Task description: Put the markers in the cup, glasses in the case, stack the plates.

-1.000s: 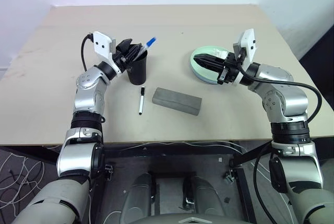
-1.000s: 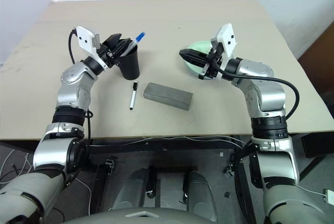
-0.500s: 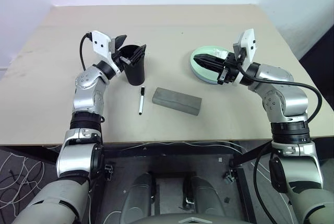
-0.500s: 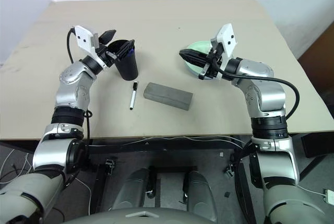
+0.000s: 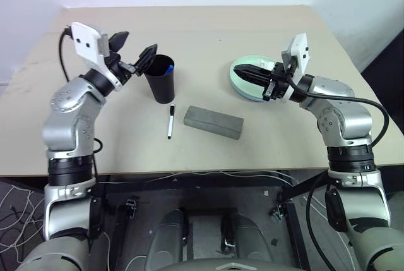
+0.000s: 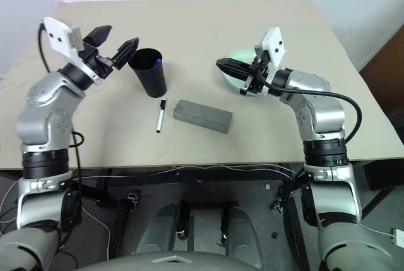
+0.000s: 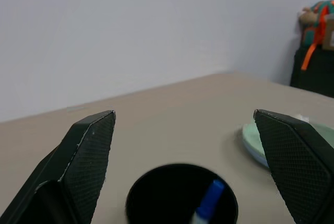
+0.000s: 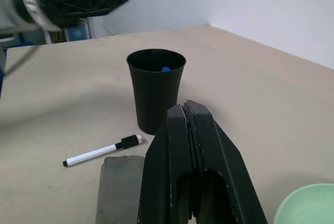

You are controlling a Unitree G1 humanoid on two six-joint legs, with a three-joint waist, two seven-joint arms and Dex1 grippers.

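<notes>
Beige worktop (image 5: 265, 138) carries a black cup (image 5: 161, 82) showing a blue marker cap (image 5: 168, 68) inside, a white-barrelled marker (image 5: 170, 121) with black cap, a matte grey case (image 5: 214, 122), and a mint-green plate (image 5: 247, 67) stacked on a light-blue plate (image 5: 242, 92).

Your left gripper (image 5: 131, 51) has let go of the blue-capped marker (image 5: 168, 69), which a second ago stuck out slanted between its fingers over the black cup (image 5: 161, 79). The marker has now dropped inside, only its blue tip showing at the rim (the wrist view shows it too). The fingers have spread wide, and the arm has drawn up and away to the cup's left.
</notes>
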